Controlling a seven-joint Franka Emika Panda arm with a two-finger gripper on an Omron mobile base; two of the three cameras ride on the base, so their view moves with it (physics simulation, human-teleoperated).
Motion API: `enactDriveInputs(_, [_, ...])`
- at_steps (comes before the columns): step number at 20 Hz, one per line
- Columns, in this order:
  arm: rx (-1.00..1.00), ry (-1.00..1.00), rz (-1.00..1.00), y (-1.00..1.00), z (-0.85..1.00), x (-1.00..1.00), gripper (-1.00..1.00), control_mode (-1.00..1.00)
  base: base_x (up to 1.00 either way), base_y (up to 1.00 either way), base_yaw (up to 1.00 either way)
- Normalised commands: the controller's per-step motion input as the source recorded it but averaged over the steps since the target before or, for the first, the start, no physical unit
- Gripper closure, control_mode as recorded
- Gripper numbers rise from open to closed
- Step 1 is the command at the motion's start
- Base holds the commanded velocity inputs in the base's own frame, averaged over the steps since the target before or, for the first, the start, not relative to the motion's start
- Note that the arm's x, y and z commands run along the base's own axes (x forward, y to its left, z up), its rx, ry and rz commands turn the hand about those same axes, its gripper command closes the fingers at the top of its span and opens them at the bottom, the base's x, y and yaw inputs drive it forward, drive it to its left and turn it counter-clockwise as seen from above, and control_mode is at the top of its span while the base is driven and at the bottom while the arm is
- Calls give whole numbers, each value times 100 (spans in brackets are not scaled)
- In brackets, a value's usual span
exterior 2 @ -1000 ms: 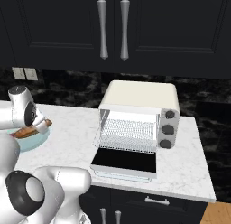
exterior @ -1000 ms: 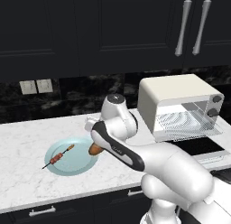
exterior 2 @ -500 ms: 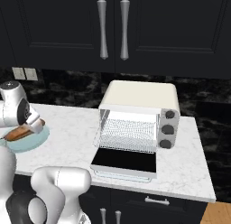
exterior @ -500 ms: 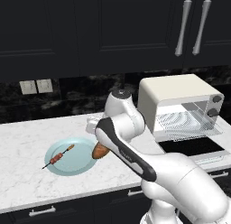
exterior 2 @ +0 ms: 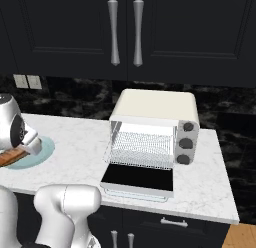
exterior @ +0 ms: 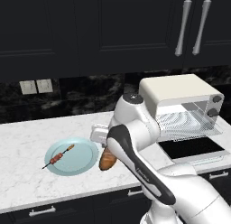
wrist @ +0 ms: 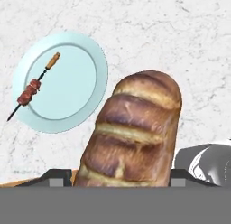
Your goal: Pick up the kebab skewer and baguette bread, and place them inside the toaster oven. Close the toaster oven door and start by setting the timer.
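Note:
My gripper [wrist: 118,177] is shut on the baguette bread [wrist: 133,133], a golden-brown loaf with pale slashes. In the left base view the baguette bread [exterior: 107,160] hangs under the hand just right of the pale blue plate [exterior: 83,161], above the counter. The kebab skewer [exterior: 57,157] lies on that plate [wrist: 74,81], and the hand view shows the kebab skewer [wrist: 32,90] at its left side. The cream toaster oven [exterior 2: 155,108] stands to the right, its toaster oven door [exterior 2: 138,178] folded down flat and the wire rack [exterior 2: 142,148] bare.
Dark knobs [exterior 2: 186,142] run down the oven's right face. White marble counter [exterior: 27,142] stretches left of the plate. Black upper cabinets with metal handles [exterior 2: 125,32] hang above. Two wall outlets [exterior: 36,86] sit on the dark backsplash.
The arm has carried the baguette bread off the plate, a little to the right and toward the counter's front edge. The kebab skewer and oven have not moved.

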Motion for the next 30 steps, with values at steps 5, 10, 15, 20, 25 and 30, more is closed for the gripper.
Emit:
enactDriveInputs(5, [0, 0, 9, -31, 40, -24, 100, -100, 0, 0, 0])
enactDriveInputs(10, [0, 0, 7, -51, 22, -5, 100, -100, 0, 0, 0])
enactDriveInputs(15, [0, 1, 7, -42, 38, -1, 100, -100, 0, 0, 0])
enactDriveInputs(20, [0, 0, 6, -47, 33, 0, 100, -100, 0, 0, 0])
enactDriveInputs(25, [0, 0, 7, -62, 22, 0, 100, -100, 0, 0, 0])
enactDriveInputs(30, [0, 0, 11, -70, 10, -1, 100, -100, 0, 0, 0])
